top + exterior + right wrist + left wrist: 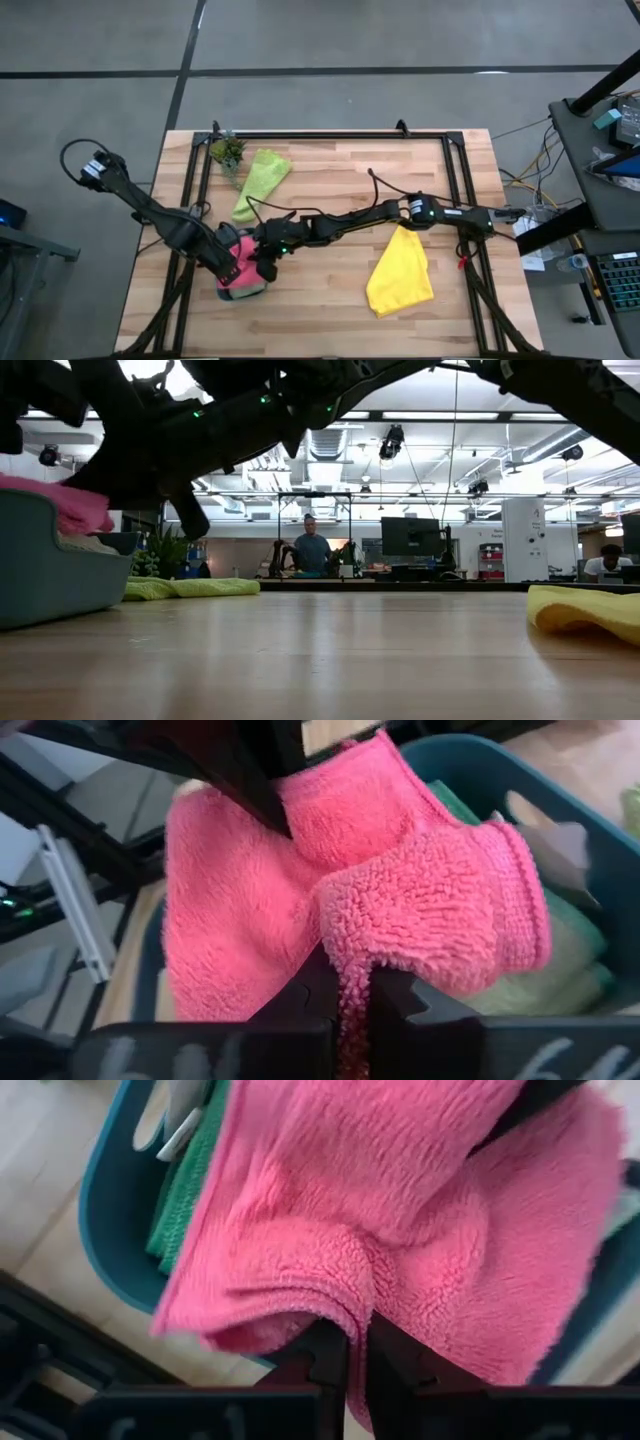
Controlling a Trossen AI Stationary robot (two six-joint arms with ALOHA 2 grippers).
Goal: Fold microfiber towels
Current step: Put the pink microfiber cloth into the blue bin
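While both grippers, left (pixel 357 1348) and right (pixel 345 988), pinch the pink towel (pixel 236 262) over the tray (pixel 243 294), lime (pixel 260 180) and yellow (pixel 401 272) towels beside it await folding.

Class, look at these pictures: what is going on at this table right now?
Both arms work on the pink towel over the teal tray at the table's front left. The left gripper and right gripper each pinch a fold of it. The lime green towel and yellow towel lie loose on the table, not yet folded.
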